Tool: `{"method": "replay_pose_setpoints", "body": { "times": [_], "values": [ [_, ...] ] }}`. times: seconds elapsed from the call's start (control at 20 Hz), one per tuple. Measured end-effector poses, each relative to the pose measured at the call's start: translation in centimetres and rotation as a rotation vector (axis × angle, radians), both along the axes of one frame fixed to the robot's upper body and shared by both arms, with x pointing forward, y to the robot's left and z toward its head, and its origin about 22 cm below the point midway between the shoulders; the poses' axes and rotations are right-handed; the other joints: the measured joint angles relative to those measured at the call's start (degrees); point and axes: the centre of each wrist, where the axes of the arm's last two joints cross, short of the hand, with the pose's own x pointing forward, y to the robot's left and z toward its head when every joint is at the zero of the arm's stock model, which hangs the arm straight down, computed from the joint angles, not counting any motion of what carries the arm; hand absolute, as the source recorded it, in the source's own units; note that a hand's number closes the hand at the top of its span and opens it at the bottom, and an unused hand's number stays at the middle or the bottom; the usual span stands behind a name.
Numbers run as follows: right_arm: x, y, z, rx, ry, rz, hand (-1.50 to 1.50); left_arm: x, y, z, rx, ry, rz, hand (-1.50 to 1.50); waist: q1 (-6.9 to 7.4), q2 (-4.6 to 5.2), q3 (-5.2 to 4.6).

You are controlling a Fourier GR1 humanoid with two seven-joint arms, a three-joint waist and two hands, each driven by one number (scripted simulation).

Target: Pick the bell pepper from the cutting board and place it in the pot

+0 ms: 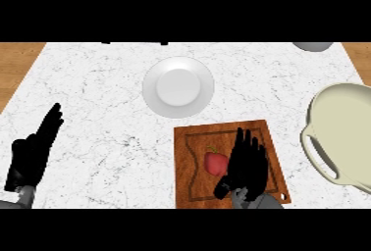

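Note:
A small red bell pepper (pixel 214 163) with a green stem lies on the wooden cutting board (pixel 190 188) at the lower middle. My right hand (pixel 246 164) is over the board just right of the pepper, fingers straight and pointing away, its edge touching or overlapping the pepper's right side. The cream pot (pixel 346 132) with a loop handle stands at the right edge, partly cut off. Open and still, my left hand (pixel 33 152) stays at the lower left with fingers up, far from the board.
A white plate (pixel 177 87) sits on the marble counter behind the board. A grey round object (pixel 313 46) shows at the top right edge. Wood flooring borders the counter at both upper corners.

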Motion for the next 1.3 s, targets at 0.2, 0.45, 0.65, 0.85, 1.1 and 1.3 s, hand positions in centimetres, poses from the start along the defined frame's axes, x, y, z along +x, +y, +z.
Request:
{"method": "replay_pose_setpoints", "body": {
  "times": [0.2, 0.45, 0.65, 0.85, 1.1, 1.3],
  "values": [
    [1.3, 0.3, -0.8, -0.012, 0.044, -0.002, -1.5, -0.1, 0.1, -0.3, -0.002, 0.003, 0.008, 0.0, -0.29, -0.07, 0.01],
    [3.0, 0.6, -1.3, -0.026, 0.071, -0.007, -1.5, 0.0, -0.1, 0.0, 0.0, -0.004, 0.01, 0.0, -0.53, -0.16, 0.04],
    [3.8, 0.8, -1.9, -0.034, 0.095, -0.005, -1.5, 0.0, 0.3, -0.2, -0.003, 0.003, 0.021, 0.0, -0.88, -0.24, 0.03],
    [3.7, 1.2, -2.5, -0.024, 0.119, 0.002, 1.5, -0.8, 0.5, -0.5, 0.004, 0.008, 0.022, 0.0, -0.92, -0.4, 0.04],
    [4.2, 2.2, -3.0, -0.041, 0.135, 0.054, 1.5, -0.7, 1.1, 0.0, 0.001, 0.002, 0.025, 0.0, -1.07, -0.51, 0.0],
    [4.6, 2.7, -3.0, -0.042, 0.129, 0.075, 1.5, -0.8, 1.3, -0.8, 0.001, 0.005, 0.029, 0.0, -1.33, -0.53, 0.03]
  ]
}}
